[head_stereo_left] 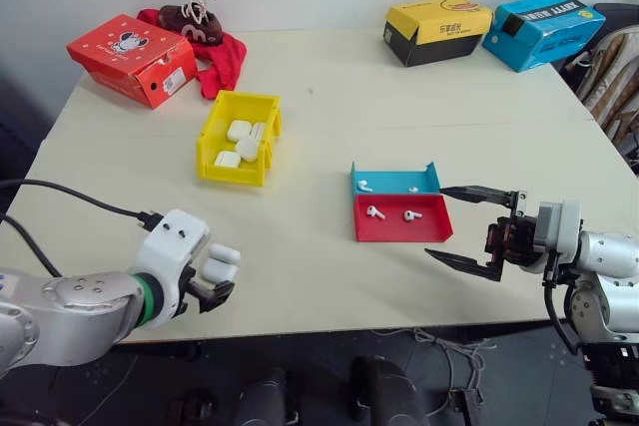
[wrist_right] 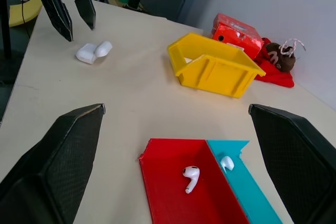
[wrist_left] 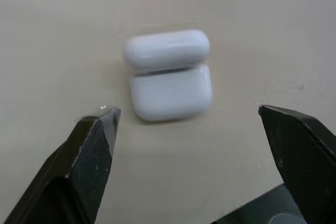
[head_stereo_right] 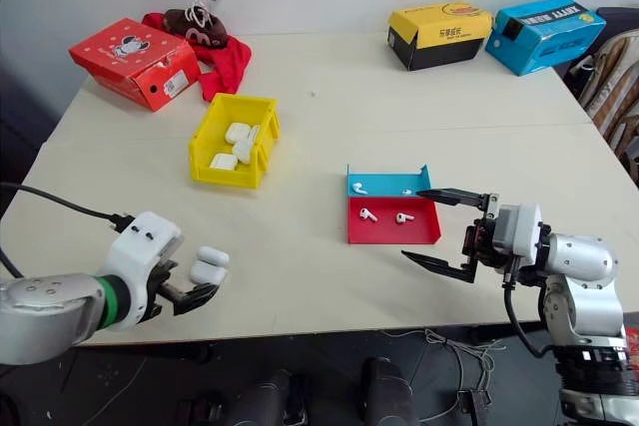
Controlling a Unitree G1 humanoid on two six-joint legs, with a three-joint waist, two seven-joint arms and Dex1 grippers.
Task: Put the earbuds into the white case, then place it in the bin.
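Between spread left tool (wrist_left: 186, 153) fingers, white case (wrist_left: 169, 75), lid open.

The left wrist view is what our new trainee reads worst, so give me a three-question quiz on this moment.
1. True or false: the white case lies open on the table.
2. How many earbuds lie in the red half of the tray?
3. The left gripper is: A) shut on the case, B) open and empty.

Key: 1 true; 2 two; 3 B.

Case (head_stereo_left: 222, 262) near table (head_stereo_left: 329, 97) front-left edge; bin (head_stereo_left: 239, 137) behind; earbuds (head_stereo_left: 375, 212) in tray (head_stereo_left: 397, 205), right.
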